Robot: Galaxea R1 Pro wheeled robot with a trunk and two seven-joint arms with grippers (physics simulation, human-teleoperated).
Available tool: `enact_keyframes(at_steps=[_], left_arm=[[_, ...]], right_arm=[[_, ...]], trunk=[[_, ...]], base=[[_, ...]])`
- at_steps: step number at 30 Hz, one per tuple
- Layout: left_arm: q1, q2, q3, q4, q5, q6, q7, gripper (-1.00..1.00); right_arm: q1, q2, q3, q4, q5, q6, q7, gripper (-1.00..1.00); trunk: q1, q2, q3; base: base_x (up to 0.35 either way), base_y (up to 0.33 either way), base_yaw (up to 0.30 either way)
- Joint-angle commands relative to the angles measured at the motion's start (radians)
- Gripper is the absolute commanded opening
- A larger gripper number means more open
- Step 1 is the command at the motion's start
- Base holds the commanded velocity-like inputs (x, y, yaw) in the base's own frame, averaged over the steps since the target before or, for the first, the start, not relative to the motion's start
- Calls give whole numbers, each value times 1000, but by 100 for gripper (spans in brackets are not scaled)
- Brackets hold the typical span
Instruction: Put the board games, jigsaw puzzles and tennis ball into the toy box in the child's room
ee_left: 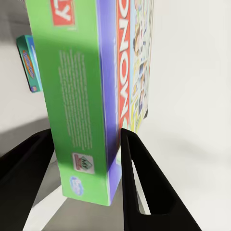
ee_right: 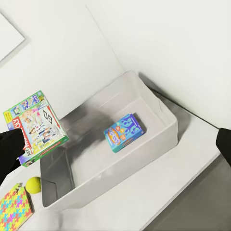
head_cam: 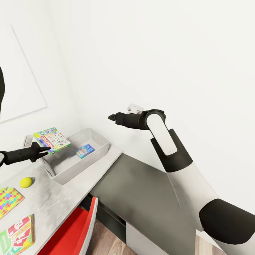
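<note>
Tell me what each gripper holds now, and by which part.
The left gripper holds the green-bordered board game by one edge, above the toy box. The right gripper holds nothing.

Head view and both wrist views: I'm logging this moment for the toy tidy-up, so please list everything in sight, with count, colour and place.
Toy box: one, light grey, on the table by the wall.
Blue board game: one, blue, lying inside the toy box.
Green-bordered board game: one, held above the toy box's rim.
Tennis ball: one, yellow-green, on the table.
Jigsaw puzzle: one, multicoloured, on the table.
SKIP-BO board game: one, green and red, at the table's near edge.
Table: one, light grey.
Chair: one, red, under the table.
Cabinet top: one, dark grey.
Left gripper: black, clamping the green-bordered board game.
Right gripper: black, in the air.
</note>
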Motion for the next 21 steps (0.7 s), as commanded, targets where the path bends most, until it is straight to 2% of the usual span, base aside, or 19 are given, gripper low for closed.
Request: enact_keyframes(at_steps=[1, 21], left_arm=[[-1, 0, 6, 1, -8, 5, -7, -100], [-1, -3, 2, 2, -14, 5, -2, -100]], right_arm=[[-1, 0, 0, -1, -9, 1, -10, 100], [-1, 0, 0, 1, -7, 1, -10, 100]], trunk=[[1, -2, -2], [1, -2, -2]], base=[[10, 3, 0], [1, 33, 0]])
